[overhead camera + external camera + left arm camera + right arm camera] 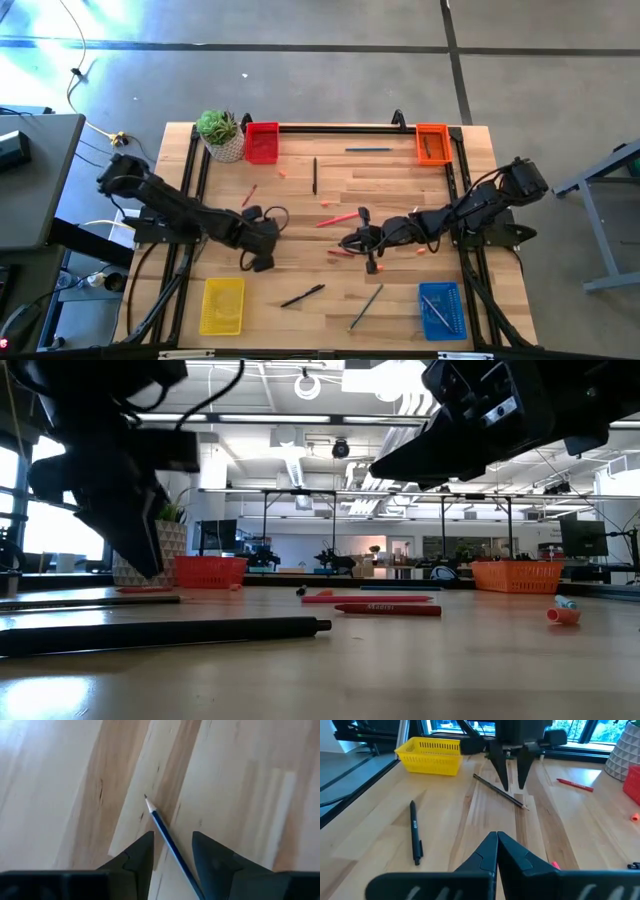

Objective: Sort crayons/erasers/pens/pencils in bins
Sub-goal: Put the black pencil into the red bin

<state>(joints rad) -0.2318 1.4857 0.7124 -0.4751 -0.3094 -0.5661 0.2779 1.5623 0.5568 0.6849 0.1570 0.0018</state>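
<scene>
Lying between the left end effector's (172, 855) parted fingers: a pencil (167, 840).

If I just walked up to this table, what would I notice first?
Probably the two dark arms reaching toward each other over the wooden table. The left gripper hovers with its fingers open just above a pencil, and the right gripper sits shut near the middle. Next you would see the bright bins at the corners: red, orange, yellow and blue.
</scene>
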